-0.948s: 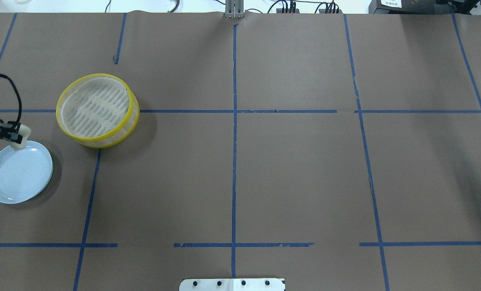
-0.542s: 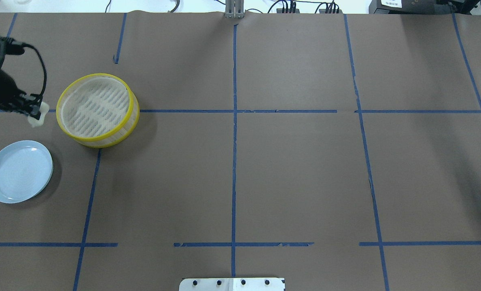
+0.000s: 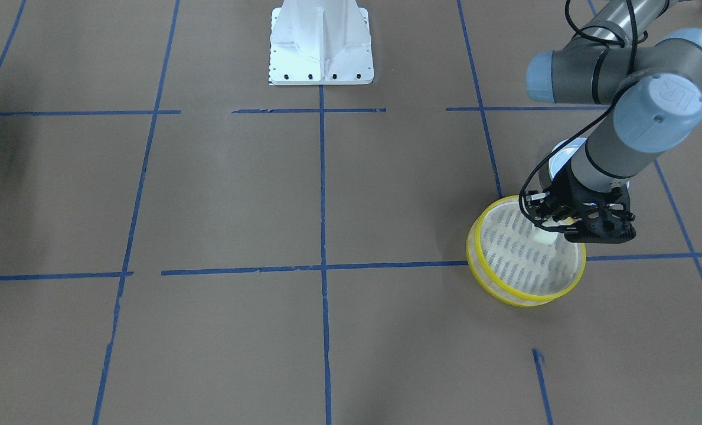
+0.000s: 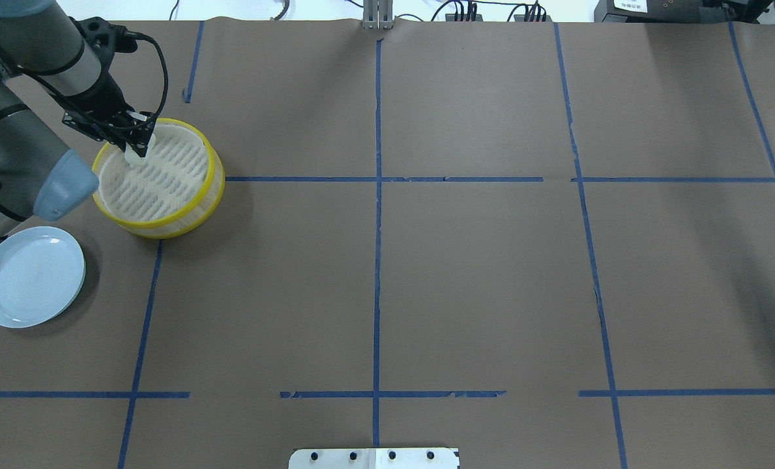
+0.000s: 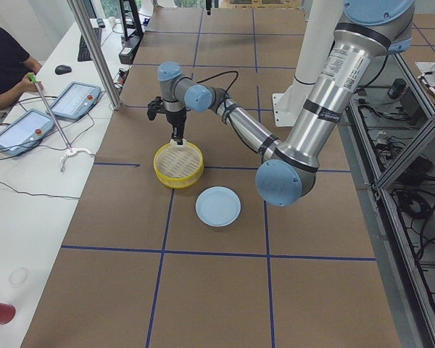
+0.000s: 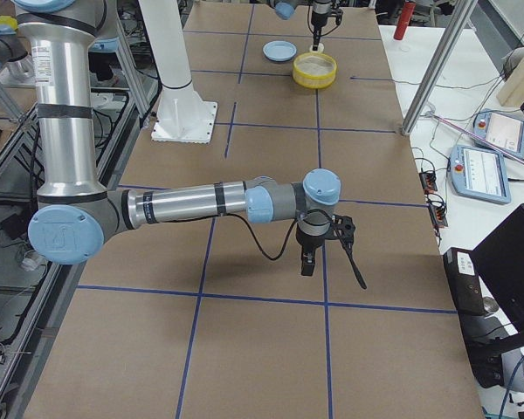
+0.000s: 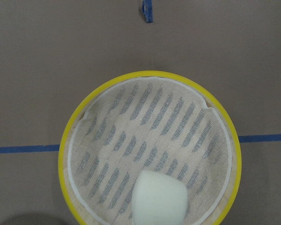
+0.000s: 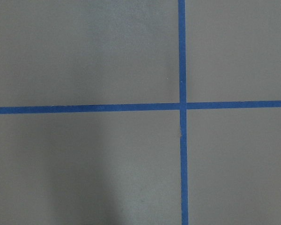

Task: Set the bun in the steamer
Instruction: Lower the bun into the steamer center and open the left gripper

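At the lower left of the overhead frame the pale blue plate lies without its load on the tabletop, for the left claw has carried the bun off it to the steamer just beyond. That claw is pinched narrow on the bun, which hangs over the slotted floor by the rim's upper left, so lowering and letting go look to be what remains. Whether the right claw is open I cannot tell.

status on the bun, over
Left gripper part open on bun, above steamer floor. Right gripper far off, state unclear. Steamer beneath bun.
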